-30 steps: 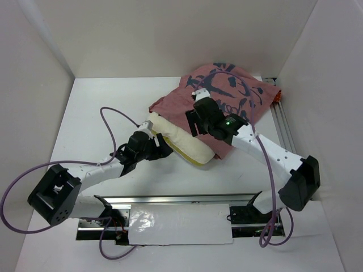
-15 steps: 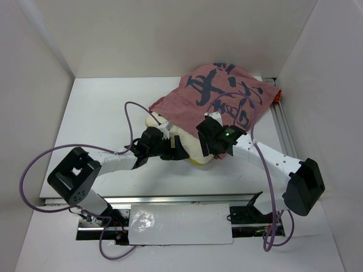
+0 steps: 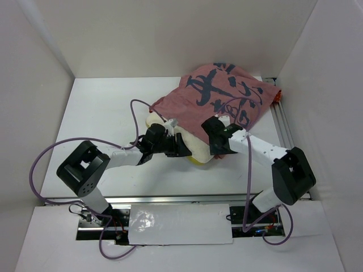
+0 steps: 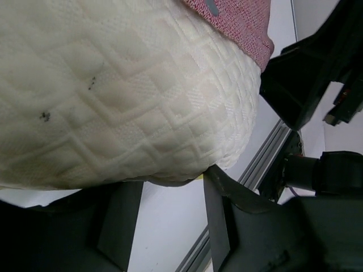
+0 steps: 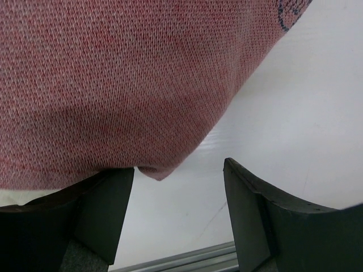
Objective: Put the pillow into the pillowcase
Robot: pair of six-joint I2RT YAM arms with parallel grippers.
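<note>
Bright, even light from above fills the overhead view, leaving only soft, faint shadows on the white table [image 3: 102,107] and a pale glare on the glossy sheet [image 3: 181,224] at the near edge. Both wrist views are sharp on the close cloth weave of the pillow [image 4: 113,90] and the pillowcase [image 5: 113,73]. The lower edge of each falls into deep shade with little detail.

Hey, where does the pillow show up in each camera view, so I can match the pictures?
Top external: the pillow pokes out at centre, from under the pillowcase.
Left wrist: pillow fills the upper left.
Right wrist: pillow is only a cream sliver, bottom left.
Shared landmark: the red pillowcase, in all three.
</note>
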